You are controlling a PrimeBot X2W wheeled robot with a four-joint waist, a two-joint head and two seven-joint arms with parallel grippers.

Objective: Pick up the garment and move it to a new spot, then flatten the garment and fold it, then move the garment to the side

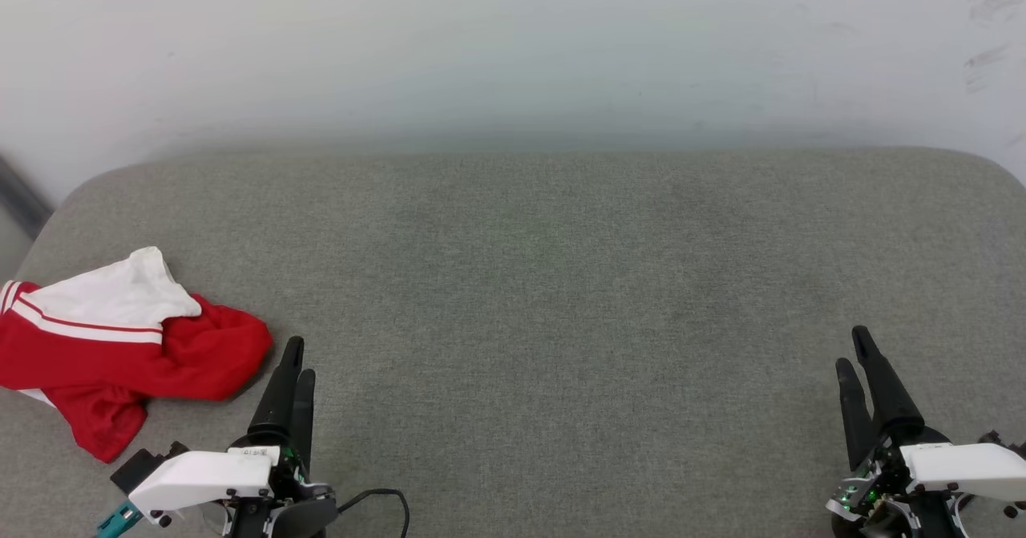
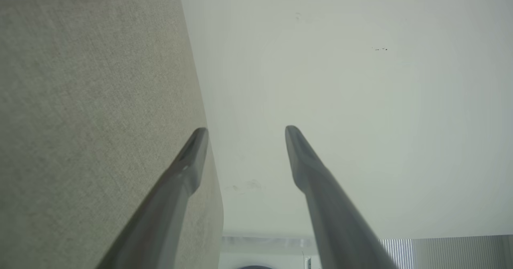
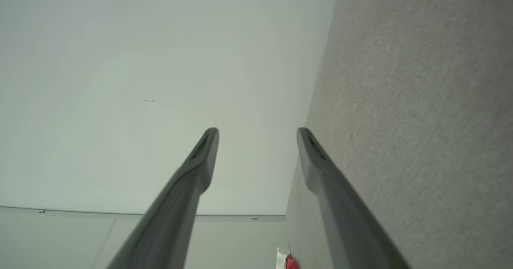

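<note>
I note the garment crumpled at lower left: red, with a white stripe-trimmed sleeve on top. Left gripper and right gripper are both spread, empty.

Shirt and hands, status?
Left hand open, empty, beside shirt. Right hand open, empty. Shirt crumpled at left edge of grey surface. Nothing in the way.

A grey fabric surface, perhaps padded, bears the crumpled garment at left.
</note>
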